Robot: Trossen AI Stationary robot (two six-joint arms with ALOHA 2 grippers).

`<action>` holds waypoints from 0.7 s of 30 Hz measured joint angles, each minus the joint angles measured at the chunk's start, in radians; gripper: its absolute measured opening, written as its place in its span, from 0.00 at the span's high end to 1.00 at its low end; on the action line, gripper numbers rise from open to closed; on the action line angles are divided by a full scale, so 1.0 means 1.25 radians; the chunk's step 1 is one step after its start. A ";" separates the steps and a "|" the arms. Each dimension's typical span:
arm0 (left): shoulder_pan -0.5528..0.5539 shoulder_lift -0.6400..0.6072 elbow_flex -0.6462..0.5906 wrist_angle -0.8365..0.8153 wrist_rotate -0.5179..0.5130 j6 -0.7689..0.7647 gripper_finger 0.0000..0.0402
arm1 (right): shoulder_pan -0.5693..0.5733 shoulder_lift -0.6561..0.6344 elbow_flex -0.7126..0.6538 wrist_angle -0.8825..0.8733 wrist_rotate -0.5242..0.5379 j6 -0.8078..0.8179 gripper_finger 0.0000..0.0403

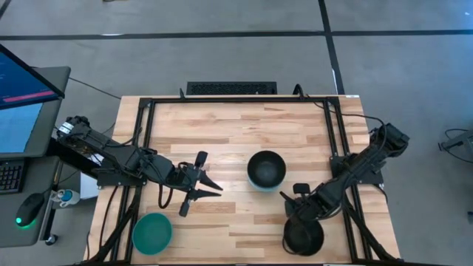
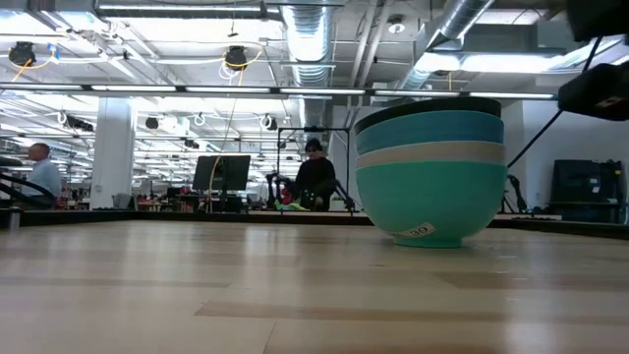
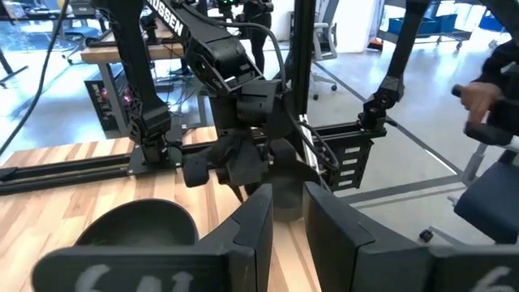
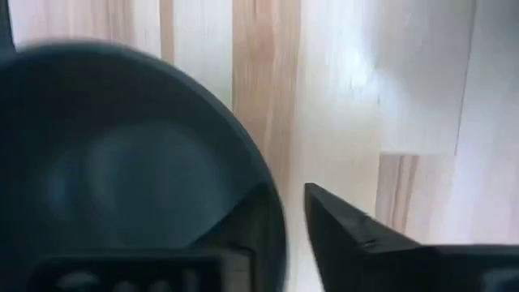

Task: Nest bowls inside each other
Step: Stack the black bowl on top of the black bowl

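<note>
On the wooden counter [image 1: 236, 133] a stack of bowls [image 1: 266, 170] stands a little right of the middle; seen from table height it shows a cyan-blue bowl at the bottom with a small sticker low on its side, a white rim above that, another cyan-blue band, and a dark rim on top [image 2: 429, 172], so from overhead only the black inside shows. A teal-green bowl [image 1: 152, 233] sits alone near the counter's front left corner, well apart from the stack. A second black bowl [image 1: 304, 236] rests near the front edge on the right, and the right claw [image 1: 299, 214] is down at it: its wrist camera shows one dark finger inside the bowl's rim and the other finger [image 4: 365, 239] outside it, with the wall of the black bowl [image 4: 122, 162] running between them. Whether the fingers are actually pinching that wall or standing slightly off it I cannot tell. The left claw [image 1: 205, 186] hangs over bare wood to the left of the stack, between it and the teal-green bowl, pointing toward the stack, its two fingers [image 3: 251, 235] spread with a clear gap and nothing between them. Beyond the counter, in the room behind, a person [image 2: 314, 177] in dark clothes stands at a workbench and another [image 2: 39, 172] sits far off to the side.
</note>
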 joint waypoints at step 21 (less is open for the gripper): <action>0.000 0.000 0.000 -0.016 -0.009 -0.012 0.85 | -0.056 0.028 0.105 -0.009 0.120 -0.009 0.97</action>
